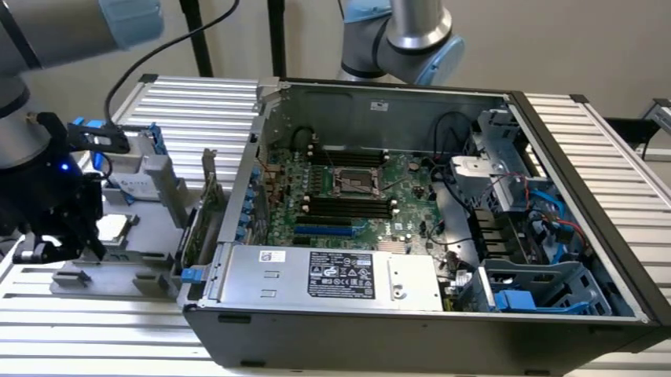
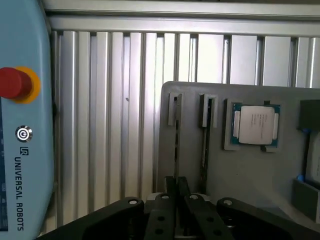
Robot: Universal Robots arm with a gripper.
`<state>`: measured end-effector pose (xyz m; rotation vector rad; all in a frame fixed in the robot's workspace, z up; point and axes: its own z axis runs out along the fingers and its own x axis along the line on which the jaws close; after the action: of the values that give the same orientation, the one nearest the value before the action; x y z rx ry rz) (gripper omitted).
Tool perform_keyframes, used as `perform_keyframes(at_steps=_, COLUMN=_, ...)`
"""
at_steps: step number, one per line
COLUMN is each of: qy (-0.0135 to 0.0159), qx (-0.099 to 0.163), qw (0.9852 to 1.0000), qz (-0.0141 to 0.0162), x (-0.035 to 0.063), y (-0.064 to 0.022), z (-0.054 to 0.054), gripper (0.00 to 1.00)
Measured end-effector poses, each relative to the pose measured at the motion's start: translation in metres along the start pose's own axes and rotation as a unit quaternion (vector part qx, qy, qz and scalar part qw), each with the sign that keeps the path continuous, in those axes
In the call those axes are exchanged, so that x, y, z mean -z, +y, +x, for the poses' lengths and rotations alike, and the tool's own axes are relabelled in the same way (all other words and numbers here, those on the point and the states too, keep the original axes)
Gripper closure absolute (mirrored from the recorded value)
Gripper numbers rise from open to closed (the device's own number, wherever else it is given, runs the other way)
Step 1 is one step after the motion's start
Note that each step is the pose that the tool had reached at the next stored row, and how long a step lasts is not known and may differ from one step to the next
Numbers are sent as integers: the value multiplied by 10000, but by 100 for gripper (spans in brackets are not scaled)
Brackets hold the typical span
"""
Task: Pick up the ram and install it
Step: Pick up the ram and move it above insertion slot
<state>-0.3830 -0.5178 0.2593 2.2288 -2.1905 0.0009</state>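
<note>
Closest to the wrist camera sits your hand (image 2: 176,186), its two black fingers (image 2: 170,187) drawn nearly together with only a thin slit between them. Into that slit runs the top edge of the ram (image 2: 176,147), which hangs just above the first of two narrow slots of the grey holder (image 2: 250,185). As far as the wrist view lets you judge, the hand is clamped on that edge, and the stick has left its slot. The second slot (image 2: 206,140) lies just beside it, and the square silver processor (image 2: 255,125) rests in its own pocket further along the holder. The holder lies on the slatted metal desk (image 2: 110,125). In the exterior view it is at the left, beside the open computer case (image 1: 419,330), whose black memory slots (image 1: 346,208) are well apart from the hand.

Treat the ram as light, thin and stiff along its length, yet easy to hurt. You can expect it to crack or shed a chip if twisted, and its smooth faces give little friction. Your hold belongs on the two flat faces near the middle of the long top edge, square to the board, so that it hangs level and does not pivot. Keep off the contact edge at the bottom
</note>
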Motion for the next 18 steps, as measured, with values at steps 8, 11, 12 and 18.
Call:
perform_keyframes(at_steps=8, qy=-1, qx=5, qw=10000, qz=1, x=365, y=-121, z=6, gripper=86)
perform_keyframes(at_steps=11, qy=-9, qx=10, qw=10000, qz=1, x=502, y=-209, z=9, gripper=86)
perform_keyframes(at_steps=12, qy=-13, qx=12, qw=10000, qz=1, x=548, y=-240, z=11, gripper=86)
perform_keyframes(at_steps=18, qy=-34, qx=20, qw=10000, qz=1, x=823, y=-434, z=17, gripper=86)
